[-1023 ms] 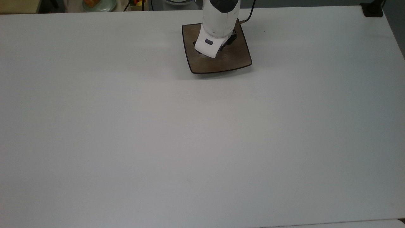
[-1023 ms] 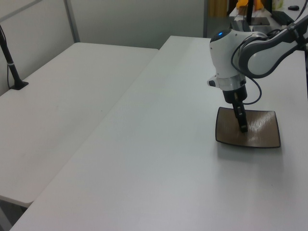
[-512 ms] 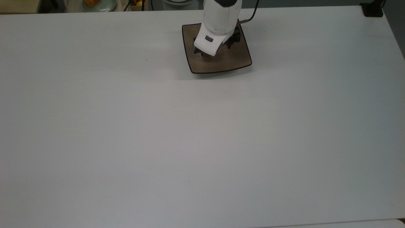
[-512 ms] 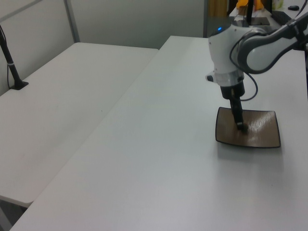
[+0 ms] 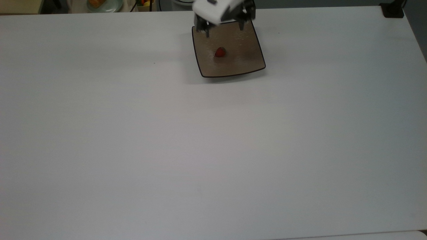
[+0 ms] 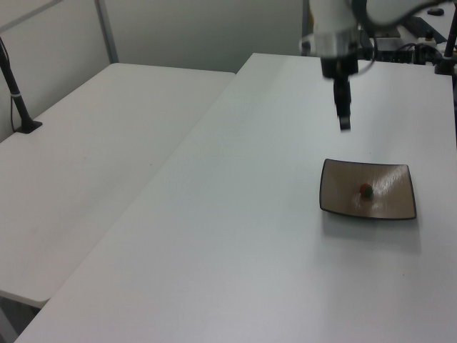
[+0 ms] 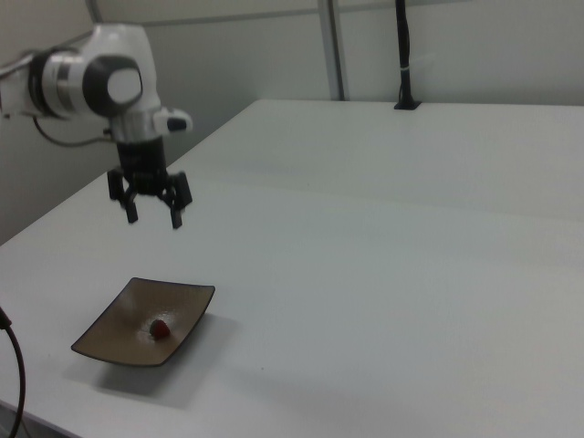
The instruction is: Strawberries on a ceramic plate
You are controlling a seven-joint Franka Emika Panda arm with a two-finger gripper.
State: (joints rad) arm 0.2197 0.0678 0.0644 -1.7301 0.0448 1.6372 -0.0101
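Strawberry (image 5: pixel 220 52) lies alone on the ceramic plate (image 5: pixel 245 63), a little toward the top view's left of the plate's middle, its red body resting on the brown surface and its green cap visible in the left view (image 6: pixel 365 190). The plate sits flat on the white desk (image 5: pixel 213 150), near the far edge in the top view. In the right view the plate (image 7: pixel 114 333) is close to the desk's near corner with the strawberry (image 7: pixel 160 329) inside it.

The gripper (image 7: pixel 153 215) hangs in the air well above the plate, apart from both plate and fruit. Its two dark fingers (image 7: pixel 176 217) are spread wide with nothing between them, pointing straight down. In the top view the gripper (image 5: pixel 223 29) appears over the plate's far edge, and in the left view it (image 6: pixel 345 123) hovers above and behind the plate (image 6: pixel 396 207).

A second pale desk (image 6: pixel 93 164) stands beside the first at the left view's left
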